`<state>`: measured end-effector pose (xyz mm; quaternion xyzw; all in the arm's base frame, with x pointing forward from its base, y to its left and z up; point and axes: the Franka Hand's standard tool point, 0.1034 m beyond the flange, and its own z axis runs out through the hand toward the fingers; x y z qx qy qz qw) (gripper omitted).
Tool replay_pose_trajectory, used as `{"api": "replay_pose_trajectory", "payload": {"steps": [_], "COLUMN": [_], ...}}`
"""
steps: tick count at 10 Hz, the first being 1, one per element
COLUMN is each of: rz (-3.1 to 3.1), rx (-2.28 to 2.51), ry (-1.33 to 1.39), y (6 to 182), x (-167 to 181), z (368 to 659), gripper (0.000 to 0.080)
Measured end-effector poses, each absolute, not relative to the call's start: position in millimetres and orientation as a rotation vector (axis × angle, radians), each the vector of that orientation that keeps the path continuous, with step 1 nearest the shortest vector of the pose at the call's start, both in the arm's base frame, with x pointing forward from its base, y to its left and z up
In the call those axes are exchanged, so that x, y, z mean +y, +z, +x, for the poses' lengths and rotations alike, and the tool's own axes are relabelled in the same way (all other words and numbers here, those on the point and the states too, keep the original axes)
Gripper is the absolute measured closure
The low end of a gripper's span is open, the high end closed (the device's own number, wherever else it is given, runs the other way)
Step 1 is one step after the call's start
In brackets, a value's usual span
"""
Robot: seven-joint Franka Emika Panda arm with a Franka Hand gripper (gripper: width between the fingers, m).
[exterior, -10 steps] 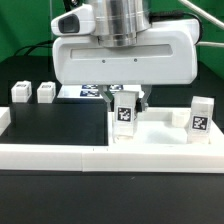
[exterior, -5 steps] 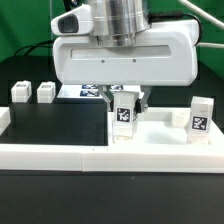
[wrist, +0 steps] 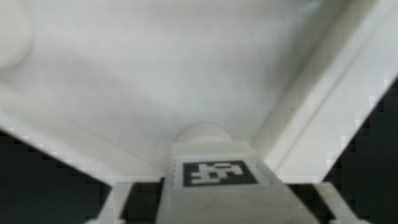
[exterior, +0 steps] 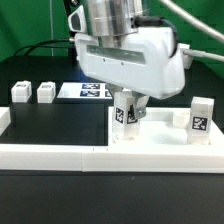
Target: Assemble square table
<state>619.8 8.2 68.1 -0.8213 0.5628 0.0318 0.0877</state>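
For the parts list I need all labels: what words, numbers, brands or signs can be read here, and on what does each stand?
Words, numbers, brands: none to be read in either view.
Black-and-white square tag, a pattern and no text: on the held leg in the tool.
Same kind of tag: on the right leg, at the exterior view's right.
Several tags, too small and blurred to make out: on the marker board.

Bright, even light comes from above in the exterior view. The white housing of the gripper [exterior: 127, 112], toward twelve o'clock, glares almost featureless, and shadows are soft and faint. Edges look coarse and slightly smeared. The wrist view is softer still, with the square table slab [wrist: 160, 70] washed out and the tag on the leg [wrist: 217, 152] blurred.
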Motion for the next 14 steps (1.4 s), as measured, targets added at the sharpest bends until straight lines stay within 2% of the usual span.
{"api": "replay_pose_trajectory", "payload": {"steps": [2, 3, 4, 5, 6, 8, 12, 14], "rz": [-2.226, -2.213, -2.229, -2.245, -2.263, -2.561, -2.693, -2.858], "rx": [1.883, 1.900, 1.882, 1.862, 1.841, 1.421, 1.153, 0.757], "ry": [0.126, 0.130, 0.128, 0.125, 0.121, 0.047, 0.019, -0.020], "y": [68.2, 67.6, 67.2, 67.1, 67.3, 70.1, 68.2, 70.1], "x": [6, 8, 8, 7, 7, 4, 3, -5], "z": [621, 620, 620, 620, 620, 622, 621, 622], "gripper": [0.0509, 0.0433, 0.0278, 0.0278, 0.0175, 0.0155, 0.0151, 0.0151]}}
